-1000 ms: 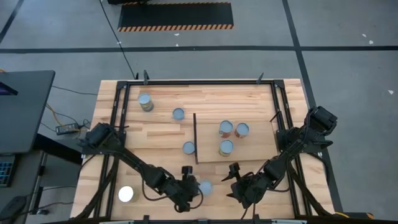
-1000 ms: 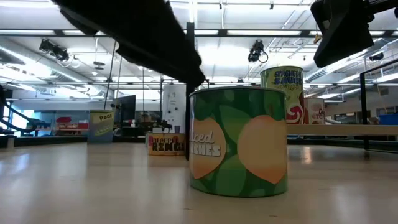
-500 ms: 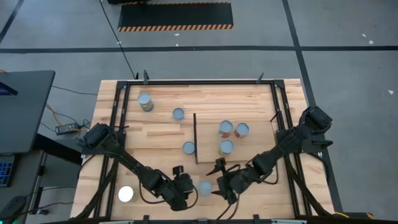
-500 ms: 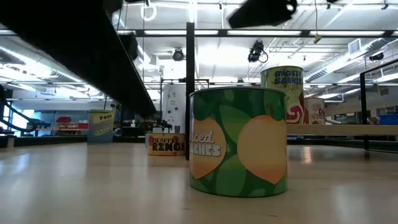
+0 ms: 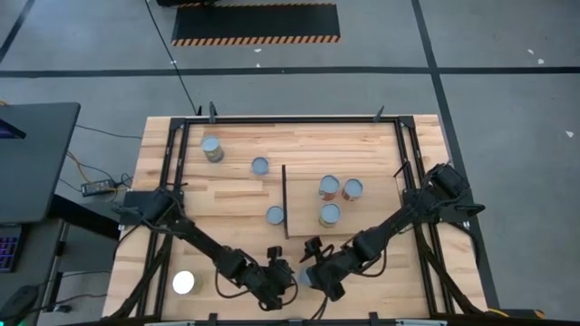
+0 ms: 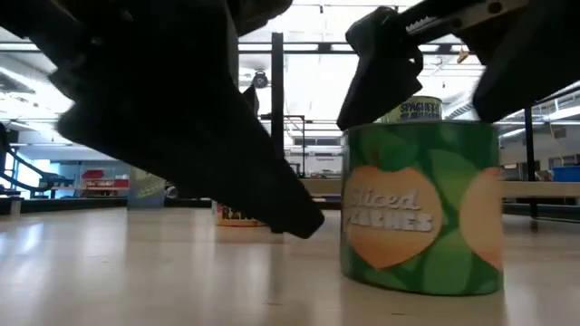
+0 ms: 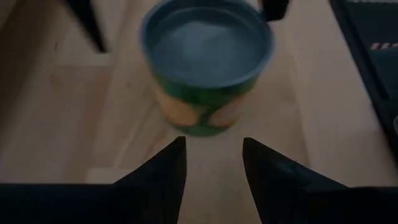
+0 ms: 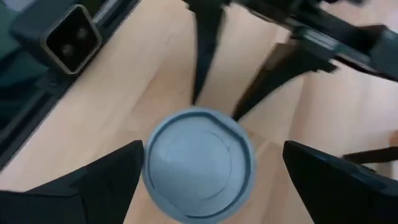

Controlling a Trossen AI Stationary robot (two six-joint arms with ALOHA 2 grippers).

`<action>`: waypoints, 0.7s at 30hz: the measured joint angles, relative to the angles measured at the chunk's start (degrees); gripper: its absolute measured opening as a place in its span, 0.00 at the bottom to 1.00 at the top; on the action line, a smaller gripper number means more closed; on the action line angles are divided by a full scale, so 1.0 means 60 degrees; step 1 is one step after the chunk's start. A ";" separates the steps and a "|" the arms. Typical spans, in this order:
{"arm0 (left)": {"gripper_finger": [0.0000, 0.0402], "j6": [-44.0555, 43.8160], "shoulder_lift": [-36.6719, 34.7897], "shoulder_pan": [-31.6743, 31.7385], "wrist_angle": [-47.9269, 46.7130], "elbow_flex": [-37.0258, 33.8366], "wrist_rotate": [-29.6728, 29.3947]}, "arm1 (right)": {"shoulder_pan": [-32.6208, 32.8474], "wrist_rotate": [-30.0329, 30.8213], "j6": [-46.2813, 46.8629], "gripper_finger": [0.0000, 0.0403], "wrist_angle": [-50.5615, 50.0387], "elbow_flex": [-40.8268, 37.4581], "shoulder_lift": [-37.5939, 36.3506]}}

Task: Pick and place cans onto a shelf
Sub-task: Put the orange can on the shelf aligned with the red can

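green can (image 6: 421,217) btwn open right claw (image 8: 199,163) fingers, near table's front edge.

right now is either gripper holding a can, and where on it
Nothing is held. The right gripper is open around the peaches can, fingers apart from its sides. The left gripper is open just short of it.

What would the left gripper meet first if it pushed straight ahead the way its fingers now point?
Most likely the green peaches can. It stands directly in front of the left gripper, whose open fingers stop just short of it. The right gripper, also open, straddles the same can, so that would probably come next.
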 joint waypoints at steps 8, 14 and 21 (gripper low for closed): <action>0.40 0.0042 -0.0004 0.0195 0.0121 -0.0004 0.0033 | -0.0098 -0.0661 -0.0313 0.96 -0.0163 -0.0015 0.0358; 0.40 0.0067 -0.0051 0.0195 0.0248 -0.0004 0.0033 | -0.0180 -0.0756 -0.0310 0.94 0.0117 -0.0009 0.0233; 0.40 0.0060 -0.0051 0.0235 0.0255 -0.0004 -0.0033 | -0.0153 -0.0763 -0.0800 0.93 0.0329 -0.0005 0.0279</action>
